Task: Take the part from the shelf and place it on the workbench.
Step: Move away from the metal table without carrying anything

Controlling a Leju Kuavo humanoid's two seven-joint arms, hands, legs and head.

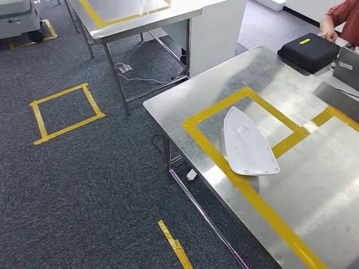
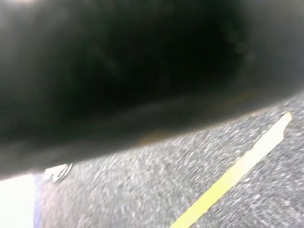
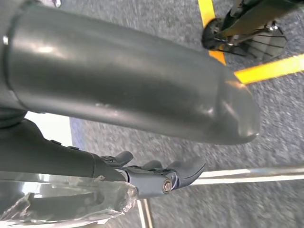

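Note:
The white, flat, wing-shaped part (image 1: 247, 144) lies on the steel workbench (image 1: 334, 185). It rests inside a yellow tape outline, with its near edge over the tape line. In the right wrist view my right hand (image 3: 136, 90) hangs over grey carpet, its thick grey thumb spread from the darker fingers (image 3: 172, 175), and it holds nothing. In the left wrist view my left hand (image 2: 125, 71) is a dark blur close to the lens, and I cannot make out how its fingers lie.
A person's hand in a red sleeve (image 1: 334, 22) rests by a black case (image 1: 309, 51) at the workbench's far end. A second steel table (image 1: 139, 17) stands beyond. A yellow tape square (image 1: 65, 112) marks the carpet to the left.

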